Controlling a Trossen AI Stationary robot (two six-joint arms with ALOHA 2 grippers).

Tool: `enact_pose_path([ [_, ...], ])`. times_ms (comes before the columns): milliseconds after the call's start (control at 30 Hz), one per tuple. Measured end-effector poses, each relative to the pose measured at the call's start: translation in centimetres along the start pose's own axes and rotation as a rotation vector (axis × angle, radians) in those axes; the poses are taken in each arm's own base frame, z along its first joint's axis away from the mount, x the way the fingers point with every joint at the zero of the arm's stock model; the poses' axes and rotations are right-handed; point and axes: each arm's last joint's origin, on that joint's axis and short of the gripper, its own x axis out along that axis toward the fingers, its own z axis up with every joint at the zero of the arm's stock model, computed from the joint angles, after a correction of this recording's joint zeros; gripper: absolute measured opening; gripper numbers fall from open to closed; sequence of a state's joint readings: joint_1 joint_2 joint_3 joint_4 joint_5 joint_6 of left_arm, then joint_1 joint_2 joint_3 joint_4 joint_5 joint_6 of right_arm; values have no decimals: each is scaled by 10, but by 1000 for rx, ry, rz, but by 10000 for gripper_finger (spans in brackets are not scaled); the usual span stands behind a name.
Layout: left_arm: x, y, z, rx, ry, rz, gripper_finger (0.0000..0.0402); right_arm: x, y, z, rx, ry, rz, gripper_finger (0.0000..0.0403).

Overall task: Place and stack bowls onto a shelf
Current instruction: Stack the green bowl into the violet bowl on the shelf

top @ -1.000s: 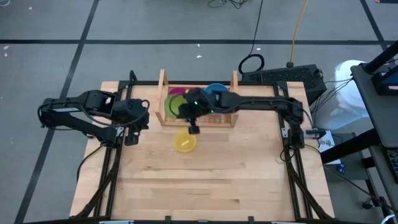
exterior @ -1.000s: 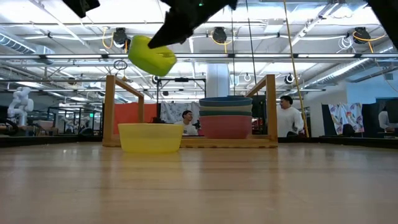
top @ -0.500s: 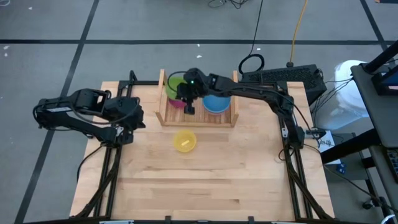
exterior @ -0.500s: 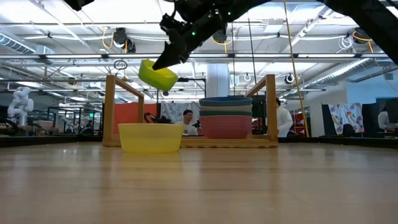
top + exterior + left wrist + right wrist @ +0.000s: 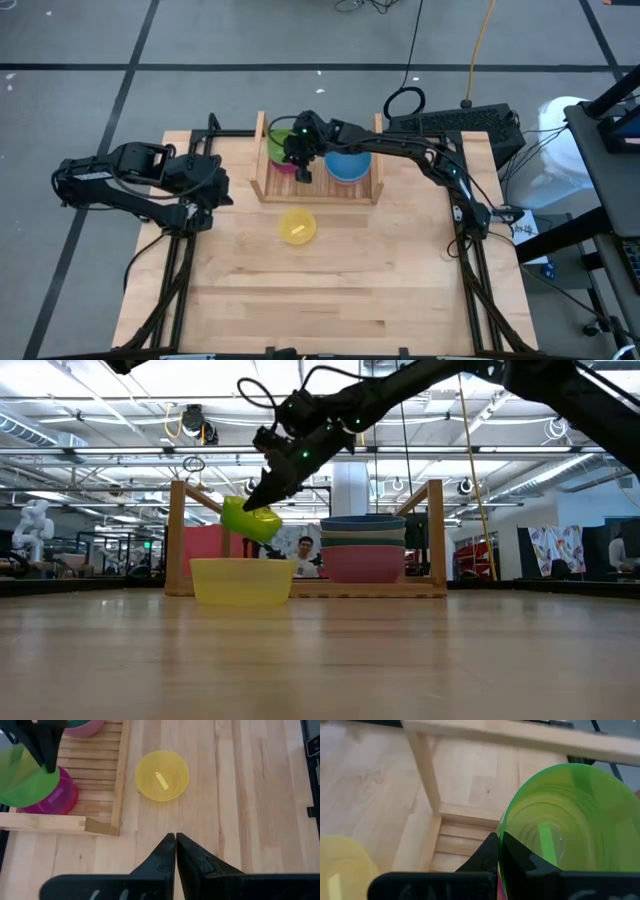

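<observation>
My right gripper (image 5: 299, 158) reaches over the left half of the wooden shelf (image 5: 262, 190) and is shut on a light green bowl (image 5: 282, 143). That bowl hangs tilted (image 5: 250, 521) just above a magenta bowl (image 5: 54, 798) on the shelf's slats. The shelf's right half carries a stack with a blue bowl on top (image 5: 347, 163) and teal and red ones below (image 5: 362, 546). A yellow bowl (image 5: 297, 226) stands on its base on the table in front of the shelf. My left gripper (image 5: 175, 838), shut and holding nothing, waits near the table's left edge (image 5: 213, 192). My right gripper pinches the light green bowl by its rim (image 5: 501, 838), one finger (image 5: 520, 862) inside the bowl and one (image 5: 487, 852) outside. The fingers slant down from above. The bowl is tilted, hanging below the fingers over the magenta bowl; whether the two bowls touch, I cannot tell.
The shelf's two upright side boards (image 5: 178, 535) (image 5: 435, 530) flank the bowls. Bare wooden tabletop (image 5: 340, 290) stretches from the yellow bowl to the near edge. A keyboard (image 5: 455, 125) and cables lie beyond the far right corner. People stand in the room behind (image 5: 300, 555).
My right gripper has carried the light green bowl from above the shelf's front edge toward the far side, over the shelf's left half, and then lowered it toward the magenta bowl, the bowl staying tilted. My left arm has drawn back slightly toward the table's left edge.
</observation>
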State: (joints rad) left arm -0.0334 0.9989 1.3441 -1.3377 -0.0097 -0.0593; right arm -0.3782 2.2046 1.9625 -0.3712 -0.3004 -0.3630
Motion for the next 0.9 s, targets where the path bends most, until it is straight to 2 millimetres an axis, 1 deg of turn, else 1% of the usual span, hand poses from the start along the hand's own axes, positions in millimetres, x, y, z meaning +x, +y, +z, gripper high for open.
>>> enact_pose_path([
  [267, 0, 0, 0, -3, 0, 0, 21, 24, -6, -17, 4, 3, 10, 0],
  [367, 0, 0, 0, -4, 0, 0, 21, 30, -11, -26, 7, 21, 2, 0],
  [467, 0, 0, 0, -4, 0, 0, 21, 30, -16, -30, -9, 54, -38, 0],
  [567, 0, 0, 0, -3, 1, 0, 21, 28, -23, -32, -25, 50, -56, 0],
  [700, 0, 0, 0, -3, 0, 0, 21, 24, -31, -37, -9, 64, -63, 0],
  [900, 0, 0, 0, -3, 0, 0, 21, 23, -32, -40, -29, 87, -54, 0],
])
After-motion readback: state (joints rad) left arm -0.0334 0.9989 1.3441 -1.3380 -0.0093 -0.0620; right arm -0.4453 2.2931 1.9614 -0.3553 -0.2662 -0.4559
